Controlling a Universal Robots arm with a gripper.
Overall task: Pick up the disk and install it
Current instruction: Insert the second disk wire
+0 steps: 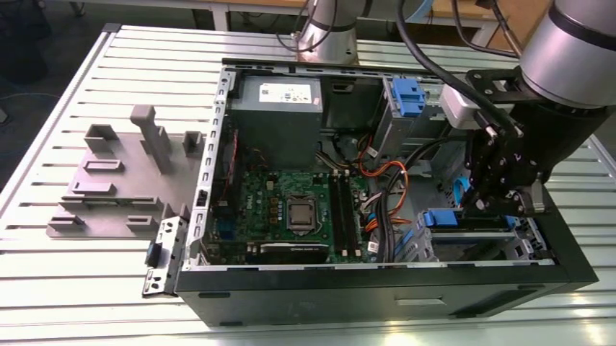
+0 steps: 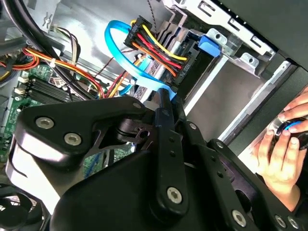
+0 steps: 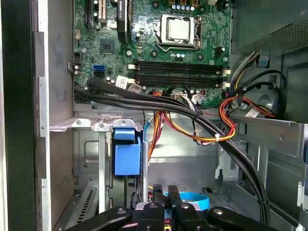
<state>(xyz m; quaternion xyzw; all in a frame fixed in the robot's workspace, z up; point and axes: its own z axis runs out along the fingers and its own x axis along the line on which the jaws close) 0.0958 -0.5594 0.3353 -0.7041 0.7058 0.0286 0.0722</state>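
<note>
The disk (image 1: pixel 441 218) sits in the lower drive bay at the exterior view's right, inside the open case. Its blue carrier end (image 3: pixel 126 156) faces out and its silver body is mostly hidden by the bay's metal. My gripper (image 1: pixel 513 207) hangs close by that bay, over the open case. Both wrist views show the fingers closed together, gripper (image 2: pixel 164 94) and gripper (image 3: pixel 168 196), with the tips at a flat blue data cable (image 2: pixel 126 57). I cannot tell whether the cable is pinched. A black connector (image 2: pixel 154 45) with red and yellow wires lies beside the carrier's blue tab (image 2: pixel 210 44).
The motherboard (image 1: pixel 288 209) fills the case floor, with bundled cables (image 1: pixel 380 187) between it and the bays. A grey power supply (image 1: pixel 277 108) and a blue bracket (image 1: pixel 408 97) stand at the back. A grey fixture (image 1: pixel 125 173) lies on the slatted table. A person's hand (image 2: pixel 281 149) is outside the case.
</note>
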